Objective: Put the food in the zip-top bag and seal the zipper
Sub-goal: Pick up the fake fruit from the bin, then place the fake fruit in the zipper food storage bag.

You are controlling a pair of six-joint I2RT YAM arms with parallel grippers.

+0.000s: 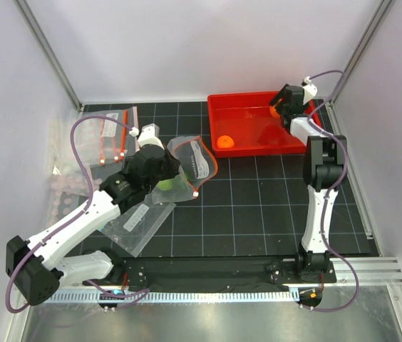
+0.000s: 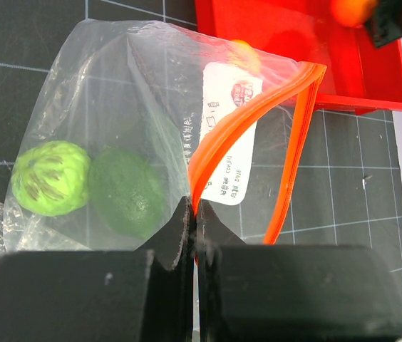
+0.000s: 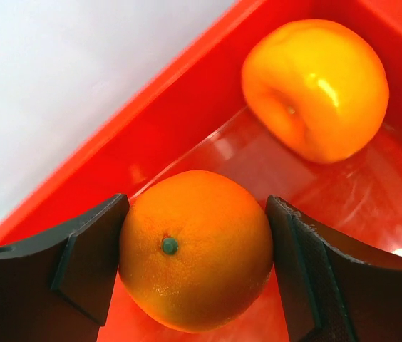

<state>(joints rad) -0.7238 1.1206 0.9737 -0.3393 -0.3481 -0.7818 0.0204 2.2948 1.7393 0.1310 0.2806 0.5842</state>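
The zip-top bag (image 2: pixel 115 92) hangs over the black mat with its mouth open towards the red tray. Its red-orange zipper (image 2: pixel 247 117) curves round the mouth, beside a white label (image 2: pixel 233 142). Inside are the bumpy light green fruit (image 2: pixel 50 178) and the smooth dark green fruit (image 2: pixel 126 192). My left gripper (image 2: pixel 195 208) is shut on the near zipper strip; in the top view it (image 1: pixel 173 171) holds the bag (image 1: pixel 195 160). My right gripper (image 3: pixel 197 206) is shut on an orange fruit (image 3: pixel 195 260) in the tray's far right corner (image 1: pixel 279 108). A second orange fruit (image 3: pixel 318 85) lies just beyond. Another (image 1: pixel 224 142) lies at the tray's near left.
The red tray (image 1: pixel 258 107) stands at the back right, against the white walls. Spare clear pouches (image 1: pixel 112 135) lie at the back left, and another clear pouch (image 1: pixel 140 221) lies under my left arm. Crumpled plastic (image 1: pixel 62 192) lies at the left edge.
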